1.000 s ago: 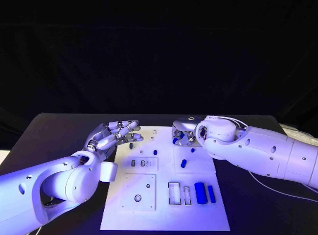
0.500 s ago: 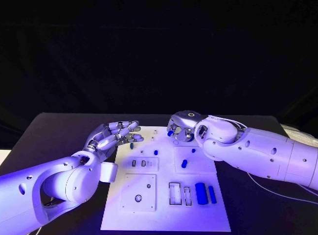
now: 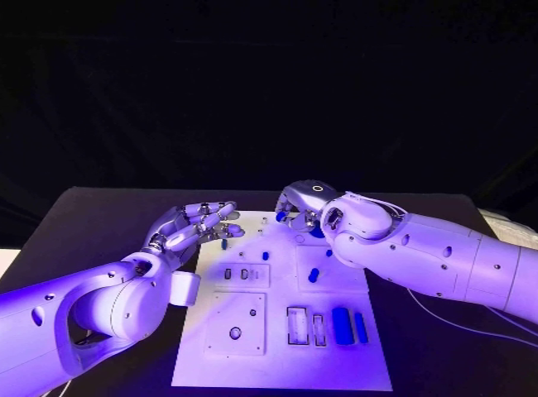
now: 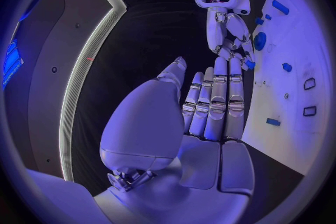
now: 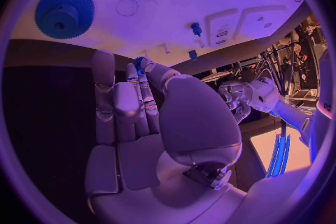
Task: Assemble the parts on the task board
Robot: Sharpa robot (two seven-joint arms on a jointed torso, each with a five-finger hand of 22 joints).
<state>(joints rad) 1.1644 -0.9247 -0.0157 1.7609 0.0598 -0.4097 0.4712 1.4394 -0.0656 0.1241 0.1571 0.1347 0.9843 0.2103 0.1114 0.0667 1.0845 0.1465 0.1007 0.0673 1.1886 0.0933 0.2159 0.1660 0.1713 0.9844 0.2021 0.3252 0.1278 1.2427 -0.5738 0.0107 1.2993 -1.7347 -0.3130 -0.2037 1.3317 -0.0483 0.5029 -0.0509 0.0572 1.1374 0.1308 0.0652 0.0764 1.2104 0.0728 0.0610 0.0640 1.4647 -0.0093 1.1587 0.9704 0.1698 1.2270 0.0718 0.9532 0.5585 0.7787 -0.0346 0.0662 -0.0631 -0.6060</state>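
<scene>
From the head view I have the task board lying lengthwise mid-table, with my left hand raised at its far left corner and my right hand over the far edge, mostly hidden behind its own wrist. The right wrist view gives me what the head view hides: a small blue part pinched at the tips of thumb and a finger, one of the other fingers curled in toward the palm, and a blue gear seated on the board beyond the hand. The left wrist view shows the left hand flat, fingers straight and pressed side by side, thumb apart, nothing in it; it also catches the right hand hanging fingers-down at the board's edge, near the gear. Near me on the board, head view, a thick blue cylinder and a thin blue bar lie side by side beside two rectangular slots. Against one second back, the right hand has drawn toward the far left of the board's edge; the blue piece now sits off the board. Left hand barely changed. Right forearm slopes in from the right, wrist bent down; left forearm reaches forward, palm turned inward.
</scene>
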